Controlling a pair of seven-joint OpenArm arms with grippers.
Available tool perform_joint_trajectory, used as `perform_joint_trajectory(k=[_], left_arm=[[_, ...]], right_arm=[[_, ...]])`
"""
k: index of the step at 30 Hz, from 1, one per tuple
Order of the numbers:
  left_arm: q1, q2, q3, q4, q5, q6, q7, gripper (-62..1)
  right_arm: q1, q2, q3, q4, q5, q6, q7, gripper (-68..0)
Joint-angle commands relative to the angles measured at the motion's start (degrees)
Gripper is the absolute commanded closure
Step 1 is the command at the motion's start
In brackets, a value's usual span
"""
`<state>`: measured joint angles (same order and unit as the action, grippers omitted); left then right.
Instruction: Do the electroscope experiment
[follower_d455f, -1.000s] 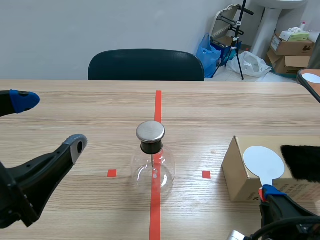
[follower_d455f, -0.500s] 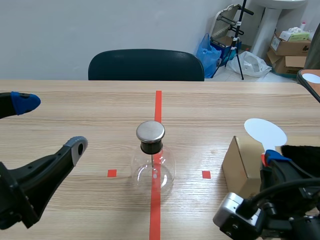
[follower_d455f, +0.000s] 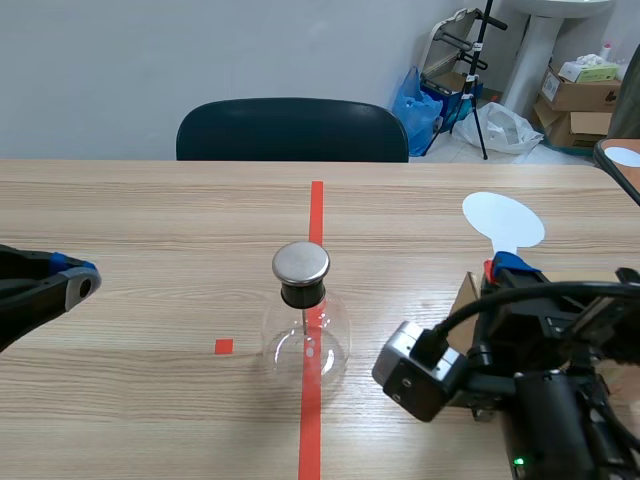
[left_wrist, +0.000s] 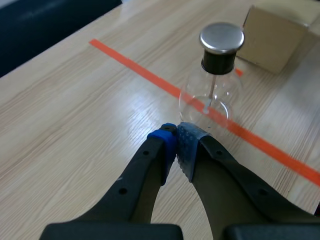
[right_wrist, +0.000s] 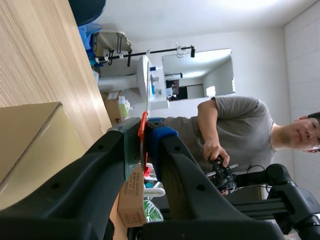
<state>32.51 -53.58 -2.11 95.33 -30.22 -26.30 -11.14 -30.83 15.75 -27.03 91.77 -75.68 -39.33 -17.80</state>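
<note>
The right end effector (follower_d455f: 507, 268), grasping the white paddle (follower_d455f: 503, 220) upright, stands well right of the electroscope (follower_d455f: 305, 325); the left end effector (left_wrist: 176, 144) is clenched empty.

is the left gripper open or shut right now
Shut, on nothing: in the left wrist view the left gripper's two pads meet at their tips, and the glass electroscope flask stands ahead of it, untouched.

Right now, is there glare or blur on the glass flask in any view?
Scene view: flask sharp, small glints on its bulb, cap bright. Left wrist view: sheen on the table beside the flask. Right wrist view: no flask; right gripper dark against bright background, paddle edge-on.
</note>
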Motion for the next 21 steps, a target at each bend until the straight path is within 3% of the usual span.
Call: perform_joint_trajectory(k=[1,3,8,12,15,21], left_arm=[[-2.60,0.15,2.25,-3.48,-0.44,-1.22,-4.55,-2.8],[-5.90,-0.31,5.05,-8.92,0.20,-3.26,-9.62,-2.8],[-14.40,-0.20,15.08,-20.33,5.95,-9.33,-20.85,-2.8],[-20.61,2.01,24.11,-25.97,11.21,-9.46,-26.12,-2.8],[-25.24,4.85,30.29,-29.35,12.11,-9.44,-26.62,-2.8],[-33.81,12.00,38.12,-37.73,15.10,-7.52,-26.36,-2.8]], right_arm=[[1.36,0.87,-0.50,0.33,-0.72,-0.59,-0.79,-0.9],[2.47,1.09,-1.88,0.31,-1.16,0.44,-2.29,-0.9],[5.05,1.09,-4.70,0.28,-2.38,3.50,-4.61,-0.9],[7.08,1.09,-6.82,0.26,-2.58,6.64,-5.22,-0.9],[8.17,1.09,-8.13,0.04,-2.93,8.59,-5.09,-0.9],[8.92,1.07,-9.81,-1.86,-5.33,8.59,-3.23,-0.9]])
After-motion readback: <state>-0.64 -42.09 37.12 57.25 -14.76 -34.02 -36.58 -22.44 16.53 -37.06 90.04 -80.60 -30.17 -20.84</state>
